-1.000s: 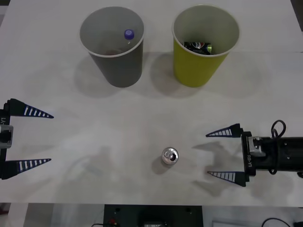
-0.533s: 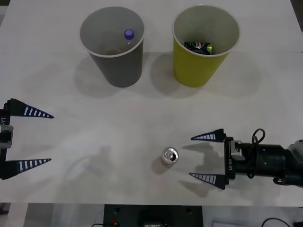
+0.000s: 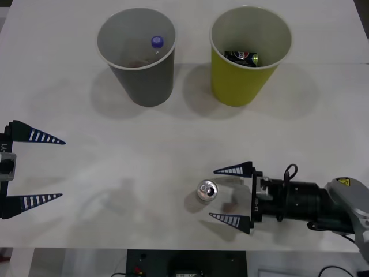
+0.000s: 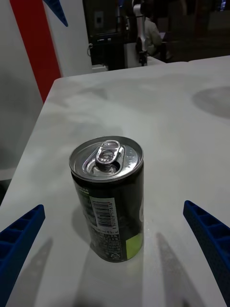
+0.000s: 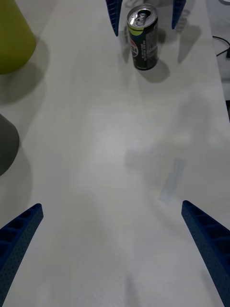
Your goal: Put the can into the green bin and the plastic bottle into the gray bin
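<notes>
Can [image 3: 207, 191] upright on the white table [image 3: 115, 144], near the front edge, silver top and pull tab up. Right gripper [image 3: 226, 195] low and level beside it, blue fingers spread wide, tips reaching just short of the can's right side, no contact visible. In the right wrist view the can [image 4: 109, 201] stands centred between the two finger bases, black body with a barcode label and a yellow-green patch; brand text too small to read.

Left gripper [image 3: 49, 168] at the left edge of the table, well apart from the can, fingers spread; its body is cut off by the frame edge. In the left wrist view the can [image 5: 143, 37] sits far off, flanked by the right gripper's two blue fingers [image 5: 114, 15], whose upper parts run out of frame.

Gray bin [image 3: 137, 55] at the back left, upright. Inside it the plastic bottle's [image 3: 157, 41] blue-violet cap shows; the clear body is hard to make out against the wall.

Green bin [image 3: 249, 53] at the back right, just beside the gray one, not touching. A second can [image 3: 241, 56] lies inside, dark, partly hidden by the near rim.
</notes>
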